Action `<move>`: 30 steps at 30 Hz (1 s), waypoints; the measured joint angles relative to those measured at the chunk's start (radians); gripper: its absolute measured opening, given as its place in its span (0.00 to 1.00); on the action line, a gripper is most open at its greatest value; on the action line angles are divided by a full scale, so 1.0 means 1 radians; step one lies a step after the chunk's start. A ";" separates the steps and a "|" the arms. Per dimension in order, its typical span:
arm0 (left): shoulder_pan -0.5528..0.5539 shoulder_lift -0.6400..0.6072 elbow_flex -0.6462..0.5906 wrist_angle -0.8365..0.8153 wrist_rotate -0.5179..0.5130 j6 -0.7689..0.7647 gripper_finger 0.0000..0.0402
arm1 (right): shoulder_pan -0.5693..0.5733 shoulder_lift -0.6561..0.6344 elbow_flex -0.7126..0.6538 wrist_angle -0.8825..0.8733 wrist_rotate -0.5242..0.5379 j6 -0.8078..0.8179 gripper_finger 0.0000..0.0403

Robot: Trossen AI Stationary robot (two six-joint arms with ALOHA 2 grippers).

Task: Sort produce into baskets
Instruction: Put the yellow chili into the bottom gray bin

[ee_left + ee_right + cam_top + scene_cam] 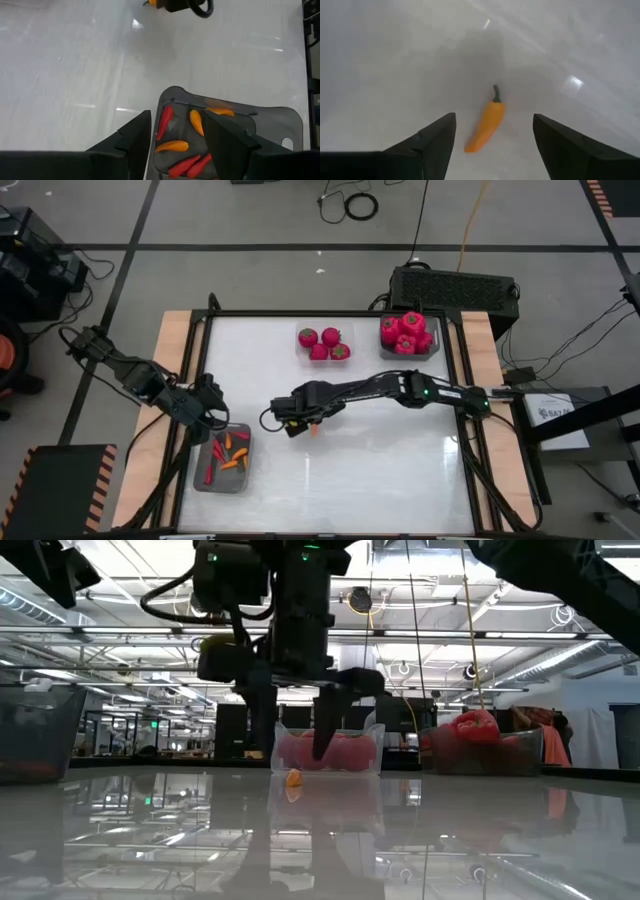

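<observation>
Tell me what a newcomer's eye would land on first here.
The bright red tomatoes in a loose cluster at the table's far edge and the heap of bell peppers in the grey tray beside it. Next, the right gripper open at mid-table above a lone orange pepper. The left gripper hangs over the tray of small peppers.

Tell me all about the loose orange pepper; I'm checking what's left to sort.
The orange pepper is small, slender and tapered, smooth-skinned, with a short dark green stem. It lies flat on the white table, outside both trays, touching only the tabletop. The right gripper is above it, fingers open on either side, not touching it.
</observation>
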 joint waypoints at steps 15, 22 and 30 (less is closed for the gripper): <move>0.000 0.002 -0.002 -0.001 0.000 -0.019 0.45 | -0.008 0.047 -0.008 0.033 -0.059 -0.013 0.40; 0.000 0.002 -0.002 -0.001 0.001 -0.019 0.45 | -0.003 0.053 -0.007 0.030 -0.056 -0.003 0.19; 0.000 0.002 -0.002 -0.001 0.005 -0.019 0.45 | 0.015 0.049 -0.006 0.021 -0.047 -0.005 0.01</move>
